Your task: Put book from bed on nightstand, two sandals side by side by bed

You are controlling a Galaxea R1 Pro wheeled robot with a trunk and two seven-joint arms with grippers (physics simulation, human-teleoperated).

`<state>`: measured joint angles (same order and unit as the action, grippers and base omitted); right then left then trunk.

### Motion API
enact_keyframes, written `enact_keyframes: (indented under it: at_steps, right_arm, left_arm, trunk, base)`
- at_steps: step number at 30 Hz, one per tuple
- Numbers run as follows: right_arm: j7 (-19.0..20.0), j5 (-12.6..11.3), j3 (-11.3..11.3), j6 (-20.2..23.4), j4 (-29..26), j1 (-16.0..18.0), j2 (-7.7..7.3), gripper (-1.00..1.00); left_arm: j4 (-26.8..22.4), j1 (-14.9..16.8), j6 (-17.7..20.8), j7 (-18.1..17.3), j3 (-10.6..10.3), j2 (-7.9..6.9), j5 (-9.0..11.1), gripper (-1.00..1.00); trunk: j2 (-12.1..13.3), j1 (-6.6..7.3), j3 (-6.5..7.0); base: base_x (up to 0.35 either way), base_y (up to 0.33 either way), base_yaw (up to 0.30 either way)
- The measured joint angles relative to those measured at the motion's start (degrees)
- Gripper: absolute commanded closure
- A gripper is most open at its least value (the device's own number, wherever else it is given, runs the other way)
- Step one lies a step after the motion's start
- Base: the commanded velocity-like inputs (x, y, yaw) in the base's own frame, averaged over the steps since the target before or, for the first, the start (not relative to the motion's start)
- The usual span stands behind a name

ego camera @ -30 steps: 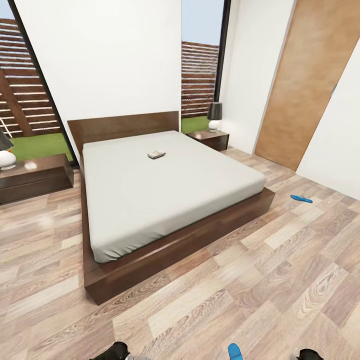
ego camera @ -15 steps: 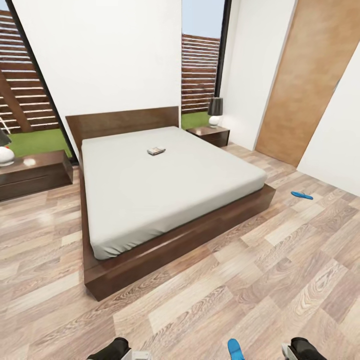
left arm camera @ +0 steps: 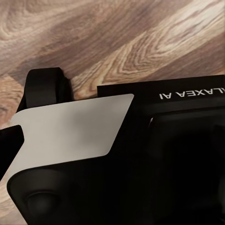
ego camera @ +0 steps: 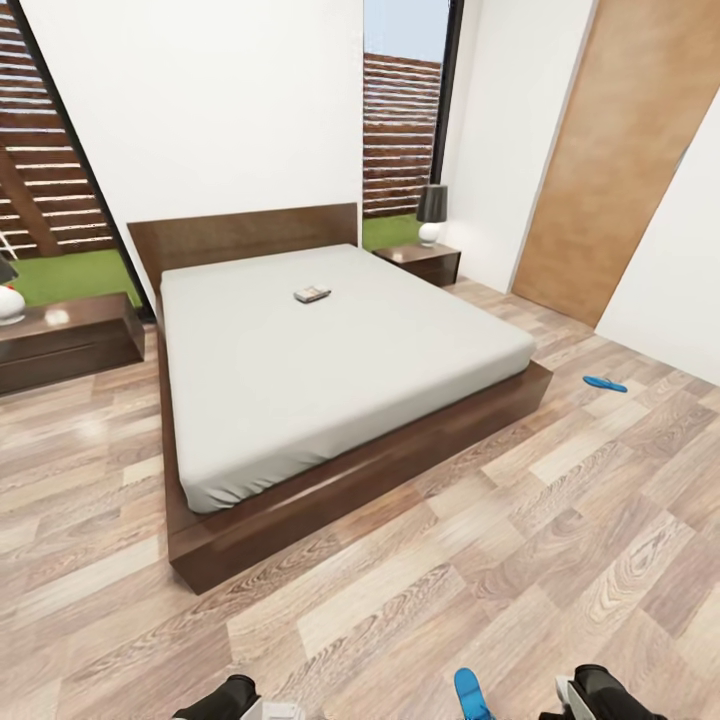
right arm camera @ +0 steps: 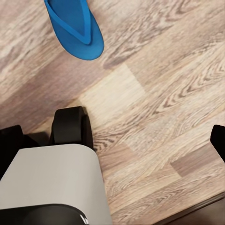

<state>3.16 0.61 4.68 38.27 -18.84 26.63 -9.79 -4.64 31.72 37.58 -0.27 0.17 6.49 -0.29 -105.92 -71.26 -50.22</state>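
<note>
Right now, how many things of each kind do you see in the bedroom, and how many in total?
Bed: 1
Book: 1
Sandals: 2
Nightstands: 2
Lamps: 2
Total: 8

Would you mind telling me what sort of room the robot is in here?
A bedroom, it seems: a large low bed with a bare mattress, a nightstand bearing a lamp beside it, and wood-plank floor.
</note>
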Motion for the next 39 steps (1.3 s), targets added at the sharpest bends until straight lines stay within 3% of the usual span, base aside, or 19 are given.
enact_keyframes:
  at_steps: [22, 39]
  right_arm:
    - [0.1, 0.0, -1.4, -0.1, 0.1, 0.1, 0.03, -1.0]
    - [-0.1, 0.0, -1.5, -0.1, 0.1, 0.1, 0.1, -1.0]
  left_arm:
    - [0.0, -0.2, -1.2, 0.1, -0.1, -0.28, 0.0, -1.0]
    - [0.0, -0.3, -1.2, 0.3, -0.2, -0.34, 0.0, -1.0]
  trunk:
    - [0.0, 0.0, -2.02]
    - [-6.8, -3.73, -5.98]
  base:
    - [0.0, 0.0, 0.0]
    - [0.0, 0.0, 0.0]
